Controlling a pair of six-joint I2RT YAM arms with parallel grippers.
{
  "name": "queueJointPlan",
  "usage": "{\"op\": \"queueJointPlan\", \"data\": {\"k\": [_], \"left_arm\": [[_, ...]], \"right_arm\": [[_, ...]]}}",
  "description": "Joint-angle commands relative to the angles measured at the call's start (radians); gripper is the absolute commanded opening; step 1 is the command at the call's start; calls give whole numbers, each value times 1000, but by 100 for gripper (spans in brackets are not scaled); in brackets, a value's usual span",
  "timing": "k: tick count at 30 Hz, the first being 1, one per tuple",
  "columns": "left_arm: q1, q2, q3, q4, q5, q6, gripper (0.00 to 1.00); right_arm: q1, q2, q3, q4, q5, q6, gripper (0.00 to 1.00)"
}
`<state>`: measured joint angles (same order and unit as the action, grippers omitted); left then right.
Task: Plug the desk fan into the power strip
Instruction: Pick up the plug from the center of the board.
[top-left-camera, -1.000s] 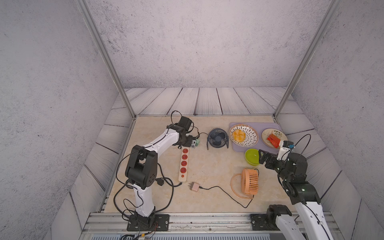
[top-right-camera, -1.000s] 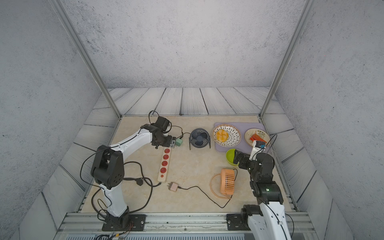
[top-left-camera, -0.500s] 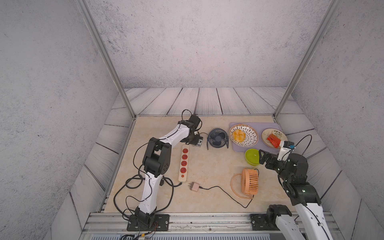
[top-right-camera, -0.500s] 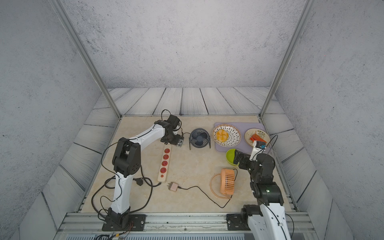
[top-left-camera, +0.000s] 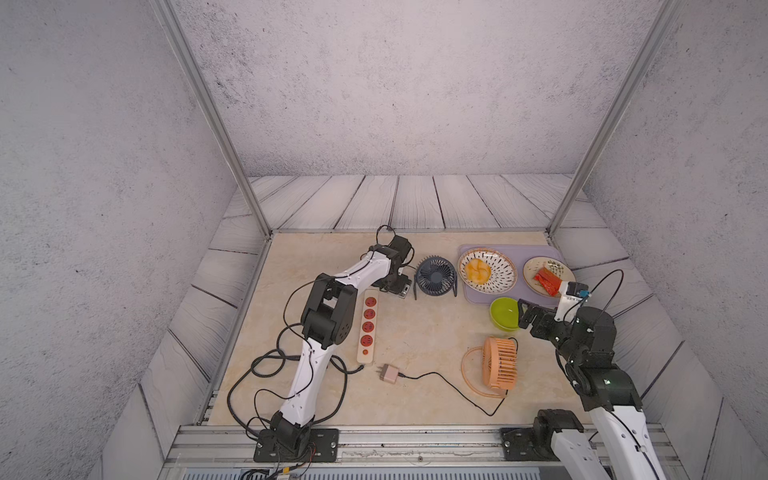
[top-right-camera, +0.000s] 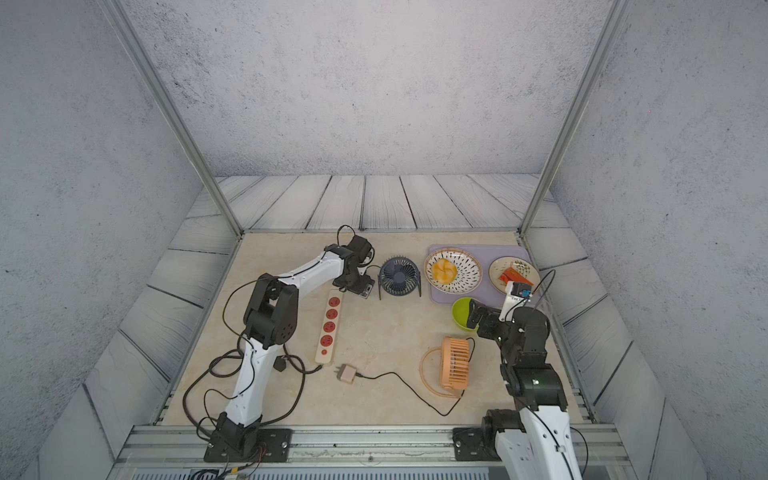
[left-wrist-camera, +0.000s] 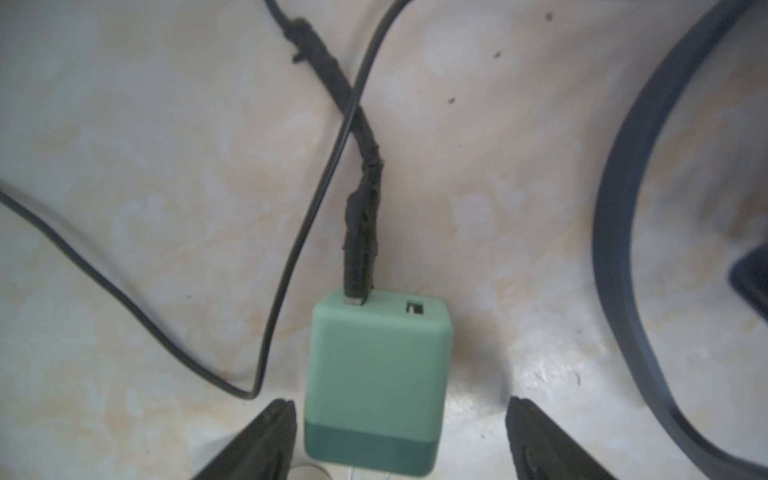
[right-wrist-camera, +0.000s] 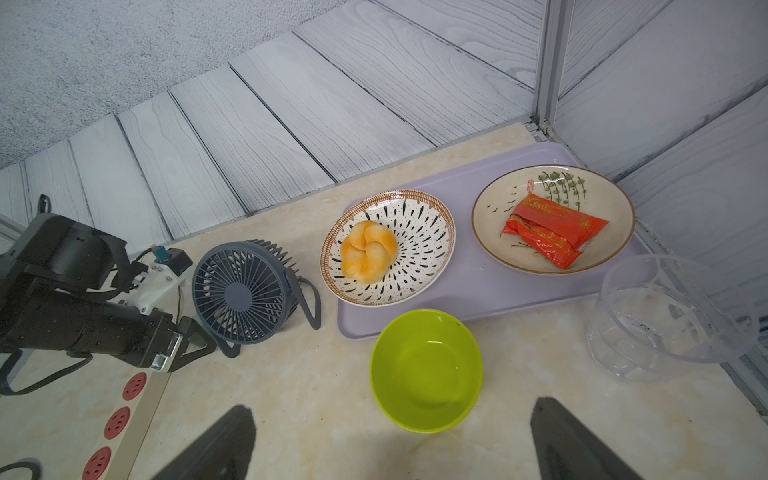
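1. The power strip lies flat on the bench, on the left arm's side. Its length runs from near to far, with four red sockets facing up and the orange button at the near end.
2. The left gripper is low over the bench at the strip's far end, just beside the blue fan. Its jaws are open around a green plug. One finger is almost at the plug's side and the other stands clear of it, so nothing is clamped.
3. The green plug lies on the bench with a black cable seated in one of its two ports.
4. The blue fan stands upright between the left gripper and a lilac tray.
5. The right gripper is open and holds nothing. It hovers beside a green bowl.
6. On the tray, one plate carries a bun and another plate carries a red packet.
7. An orange fan lies near the right arm. Its cable runs to a pink plug near the strip's button end, not touching it.
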<state>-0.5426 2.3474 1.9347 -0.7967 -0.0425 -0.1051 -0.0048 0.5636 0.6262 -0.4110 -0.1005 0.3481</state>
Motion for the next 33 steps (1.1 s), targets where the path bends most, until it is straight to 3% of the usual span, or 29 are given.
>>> {"op": "queueJointPlan", "data": {"k": [1, 6, 11, 14, 23, 33], "left_arm": [[4, 37, 42, -9, -20, 18, 78], [4, 49, 44, -3, -17, 19, 72], [6, 31, 24, 11, -30, 42, 52], [7, 32, 34, -5, -44, 49, 46], [7, -14, 47, -18, -77, 77, 40], [15, -215, -51, 38, -72, 132, 39]], "right_arm": [[1, 4, -1, -12, 5, 1, 99], [1, 2, -9, -3, -8, 5, 99], [1, 5, -13, 3, -11, 7, 99], [2, 9, -9, 0, -11, 8, 99], [1, 13, -5, -4, -11, 15, 99], [1, 31, 19, -15, -24, 47, 99]]}}
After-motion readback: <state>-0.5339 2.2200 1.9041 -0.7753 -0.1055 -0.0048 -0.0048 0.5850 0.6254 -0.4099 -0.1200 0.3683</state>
